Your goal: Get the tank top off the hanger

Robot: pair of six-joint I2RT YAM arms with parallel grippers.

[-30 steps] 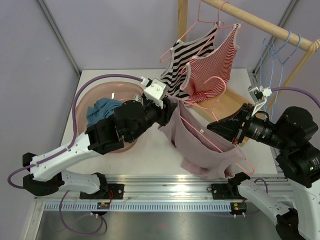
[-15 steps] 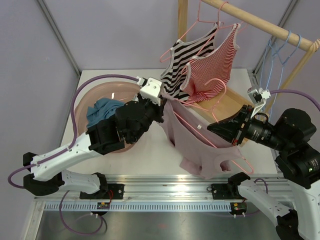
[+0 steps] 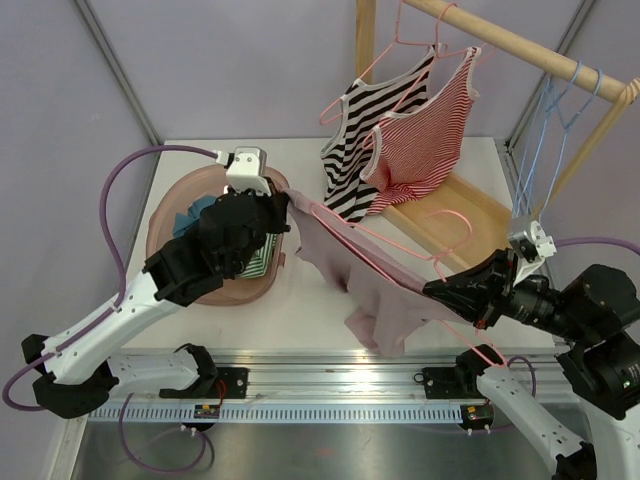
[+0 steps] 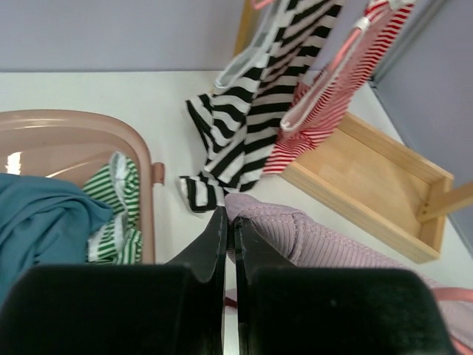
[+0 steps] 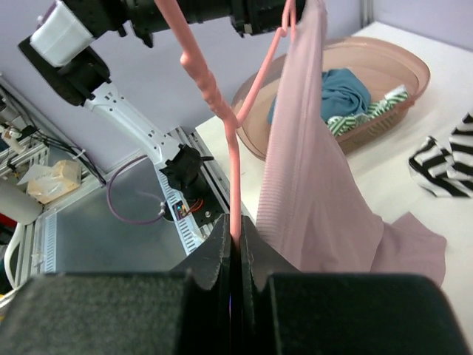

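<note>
The pale pink ribbed tank top (image 3: 365,285) is stretched between my two grippers above the table, and its lower part sags toward the front. My left gripper (image 3: 292,207) is shut on one upper edge of it, beside the basket. The left wrist view shows the tank top's (image 4: 318,237) fabric pinched in the left gripper (image 4: 230,222). My right gripper (image 3: 433,290) is shut on the pink hanger (image 3: 385,245), which still runs through the garment. In the right wrist view the hanger (image 5: 233,163) rises from the right gripper (image 5: 235,233), with the tank top (image 5: 310,185) draped beside it.
A pink basket (image 3: 190,180) at the left holds blue and green-striped clothes. A black-and-white striped top (image 3: 355,140) and a red striped top (image 3: 425,135) hang from the wooden rack (image 3: 520,45). Its wooden base (image 3: 470,215) lies behind. Blue hangers (image 3: 545,130) hang at the right.
My left gripper has shut on the tank top's edge and pulled it left toward the basket. The right gripper moved right and nearer with the hanger, stretching the garment.
</note>
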